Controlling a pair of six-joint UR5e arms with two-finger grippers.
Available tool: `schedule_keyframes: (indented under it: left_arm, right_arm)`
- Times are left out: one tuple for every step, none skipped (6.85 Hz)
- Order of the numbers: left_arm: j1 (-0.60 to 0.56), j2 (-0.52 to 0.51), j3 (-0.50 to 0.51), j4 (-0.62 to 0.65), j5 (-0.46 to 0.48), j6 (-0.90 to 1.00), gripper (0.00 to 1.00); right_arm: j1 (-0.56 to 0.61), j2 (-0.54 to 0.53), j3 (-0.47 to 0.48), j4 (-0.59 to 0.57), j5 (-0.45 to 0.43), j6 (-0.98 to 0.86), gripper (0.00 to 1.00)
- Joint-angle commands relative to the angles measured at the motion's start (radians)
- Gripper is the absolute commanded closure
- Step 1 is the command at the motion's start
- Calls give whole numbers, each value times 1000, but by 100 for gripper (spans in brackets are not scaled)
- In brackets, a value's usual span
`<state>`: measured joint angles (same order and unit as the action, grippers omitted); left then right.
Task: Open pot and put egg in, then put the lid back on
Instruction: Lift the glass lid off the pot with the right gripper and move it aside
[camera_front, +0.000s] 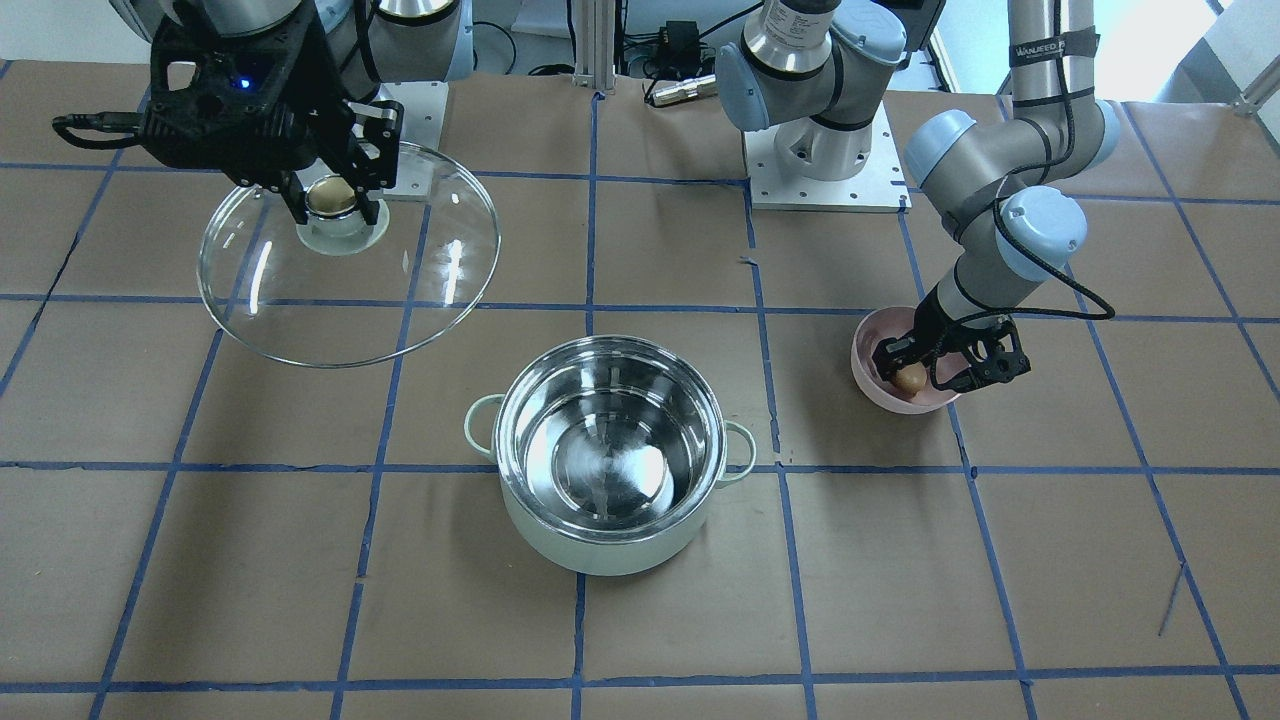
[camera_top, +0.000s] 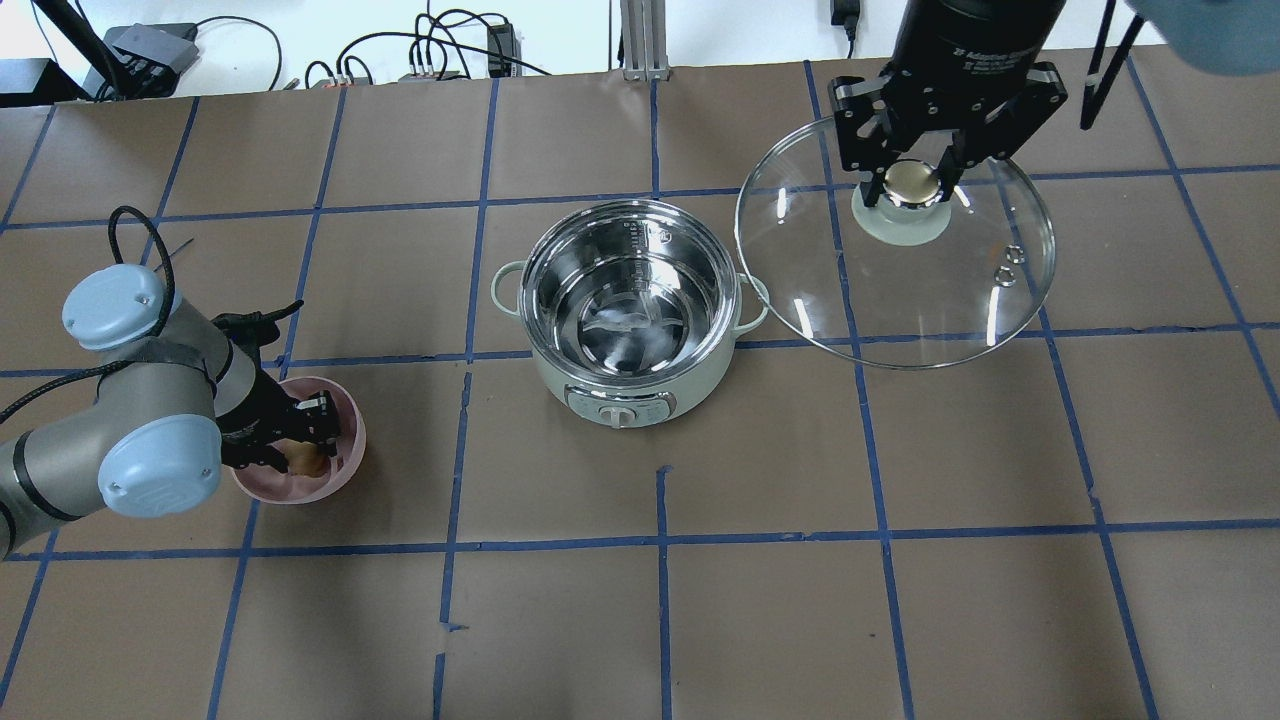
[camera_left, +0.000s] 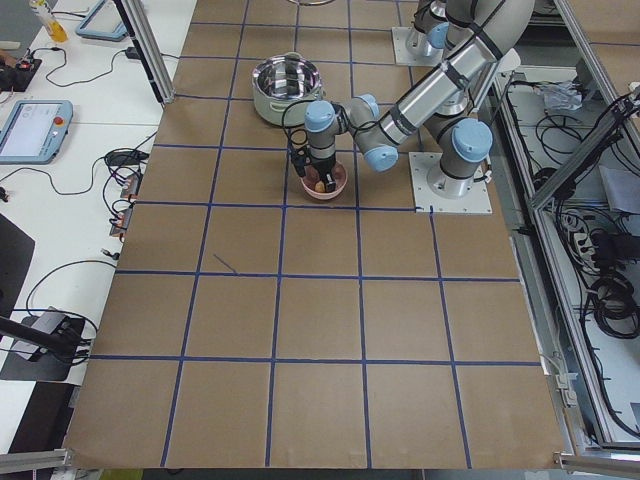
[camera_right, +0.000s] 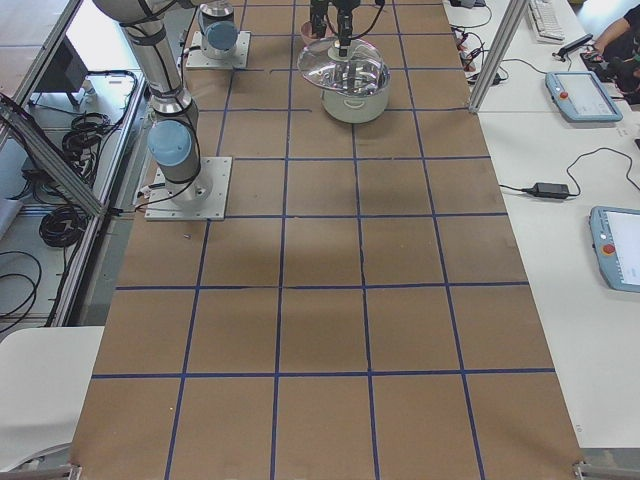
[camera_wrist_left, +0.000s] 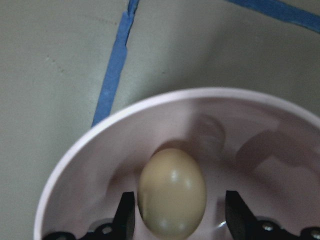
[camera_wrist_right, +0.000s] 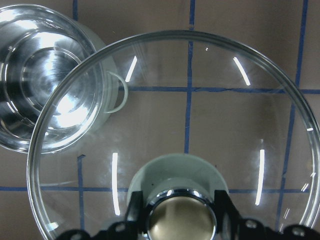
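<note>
the left gripper (camera_wrist_left: 179, 210) is down inside the pink bowl (camera_top: 352, 440) with its fingers (camera_wrist_left: 126, 215) spread on both sides of the egg (camera_wrist_left: 171, 185), not clenched on it, and the egg lies on the bottom of this bowl, well apart from the pot (camera_top: 560, 370) on the robot's left. the right gripper (camera_top: 910, 180) is clamped on the knob (camera_wrist_right: 181, 220) of the glass lid (camera_top: 900, 290) and holds the lid off the pot, just beside it on the robot's right. the pot stands uncovered near the middle of the table (camera_top: 760, 600).
</note>
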<state>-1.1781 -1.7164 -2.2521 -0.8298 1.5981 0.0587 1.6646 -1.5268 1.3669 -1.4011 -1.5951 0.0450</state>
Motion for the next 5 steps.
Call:
schedule_keyframes:
  left_arm:
    - [-2, 0, 0, 0, -1, 1, 73]
    - [-2, 0, 2, 0, -1, 1, 77]
    - [0, 0, 2, 0, -1, 1, 79]
    - [-2, 0, 3, 0, -1, 1, 81]
    - [0, 0, 8, 0, 0, 1, 85]
  right_arm:
    - [-11, -9, 3, 4, -22, -39, 74]
    - [-11, -7, 6, 5, -22, -42, 74]
    - [-11, -7, 6, 5, -22, -43, 74]
    - [-12, -7, 7, 7, -23, -43, 73]
    - [-11, -7, 8, 8, -23, -43, 73]
